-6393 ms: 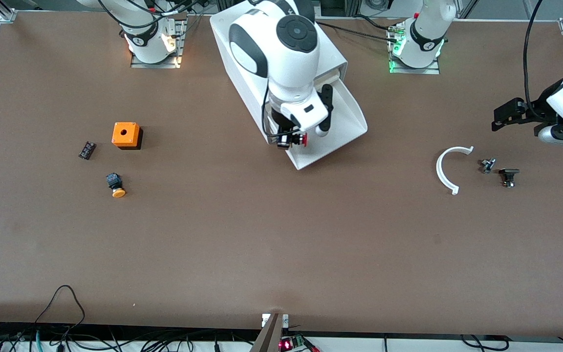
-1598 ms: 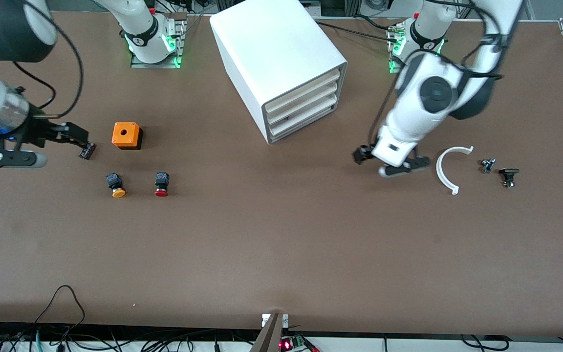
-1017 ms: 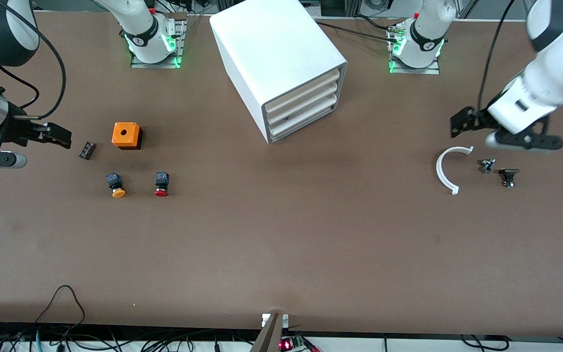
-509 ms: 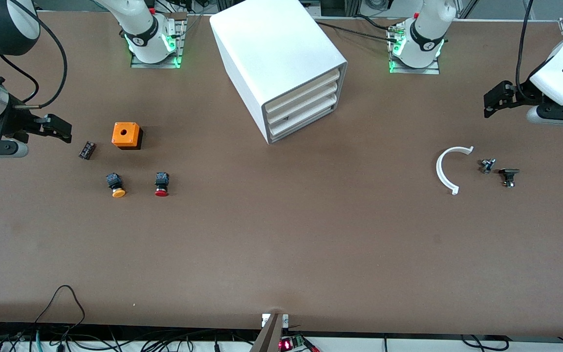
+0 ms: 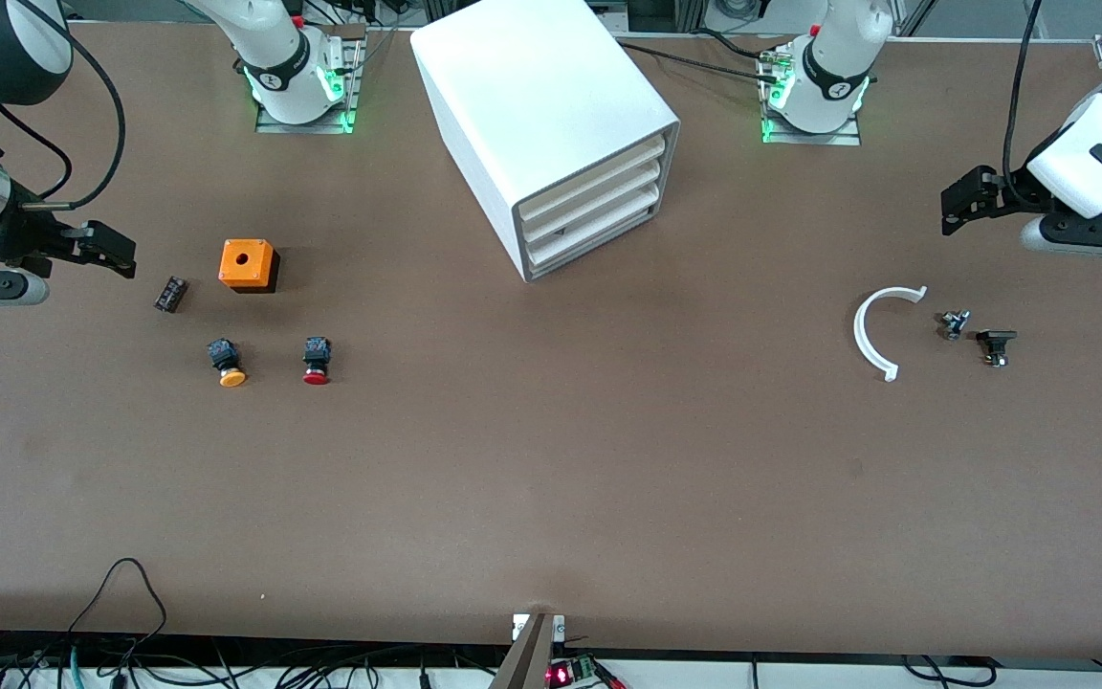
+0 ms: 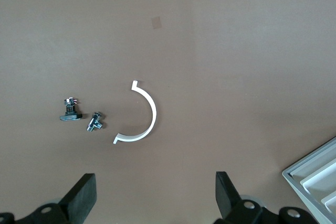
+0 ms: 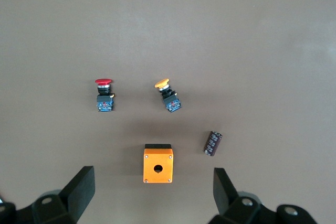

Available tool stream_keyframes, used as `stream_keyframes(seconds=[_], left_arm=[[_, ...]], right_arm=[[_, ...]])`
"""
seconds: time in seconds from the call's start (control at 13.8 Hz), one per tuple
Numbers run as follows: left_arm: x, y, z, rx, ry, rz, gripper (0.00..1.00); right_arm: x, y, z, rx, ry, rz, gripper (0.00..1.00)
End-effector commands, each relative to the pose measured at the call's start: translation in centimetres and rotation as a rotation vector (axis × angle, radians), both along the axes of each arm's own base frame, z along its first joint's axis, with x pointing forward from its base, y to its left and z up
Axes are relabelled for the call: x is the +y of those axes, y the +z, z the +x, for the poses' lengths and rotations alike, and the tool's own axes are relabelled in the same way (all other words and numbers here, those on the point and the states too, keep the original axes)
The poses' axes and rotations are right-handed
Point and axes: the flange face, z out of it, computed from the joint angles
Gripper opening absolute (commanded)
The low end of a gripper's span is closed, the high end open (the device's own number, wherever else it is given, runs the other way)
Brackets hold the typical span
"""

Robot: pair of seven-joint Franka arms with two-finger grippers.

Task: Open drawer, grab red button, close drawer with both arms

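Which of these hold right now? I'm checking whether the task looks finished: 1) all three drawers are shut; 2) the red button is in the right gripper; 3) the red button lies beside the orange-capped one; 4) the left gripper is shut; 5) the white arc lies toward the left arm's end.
1) True: every drawer sits flush in the cabinet.
2) False: the right gripper is open and empty; the red button lies on the table.
3) True: beside the orange-capped button.
4) False: the left gripper is open.
5) True: the white arc.

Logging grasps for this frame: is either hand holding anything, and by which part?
Nothing is held. Both the left hand and right hand are open and empty; the red button lies on the table.
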Motion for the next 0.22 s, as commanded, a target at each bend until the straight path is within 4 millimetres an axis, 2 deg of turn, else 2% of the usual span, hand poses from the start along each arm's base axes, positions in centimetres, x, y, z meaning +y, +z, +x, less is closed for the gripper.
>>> stream_keyframes(seconds=[0.0,0.15], left_arm=[[0.1,0.6,0.3,0.009,-0.019,0.005,1.0],[0.0,0.6,0.3,0.009,-0.022,0.005,1.0]], right_arm=[[-0.1,0.4,-0.6,-0.01,0.0,0.01,1.0],[-2.7,0.2,-0.5,-0.012,-0.031,0.015,1.0]])
